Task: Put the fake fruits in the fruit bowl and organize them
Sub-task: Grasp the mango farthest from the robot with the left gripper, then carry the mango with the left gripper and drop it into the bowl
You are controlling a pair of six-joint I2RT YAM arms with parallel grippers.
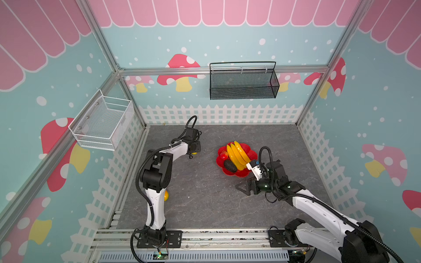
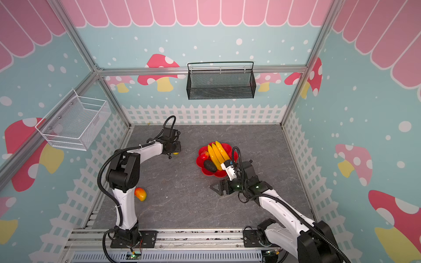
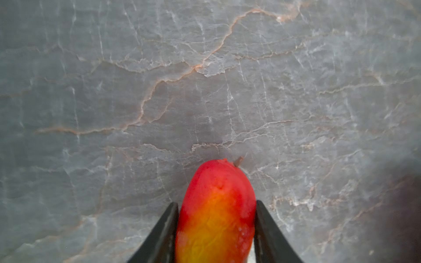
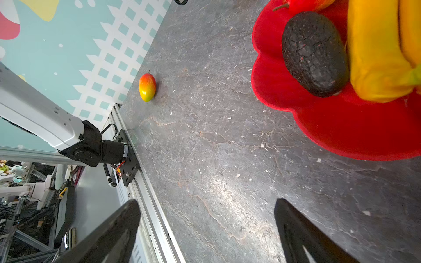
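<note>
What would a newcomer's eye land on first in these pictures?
The red bowl stands near the middle of the table, holding yellow bananas and a dark avocado. Left of it, the left tool pinches a mango; another mango lies beside the left arm.

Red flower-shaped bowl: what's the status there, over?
Left gripper shut on red-and-yellow plastic mango; right gripper open, empty. Red scalloped bowl holds yellow banana bunch, dark bumpy avocado, one mango. Third mango loose by left arm's base. Nothing blocks the bowl.
</note>
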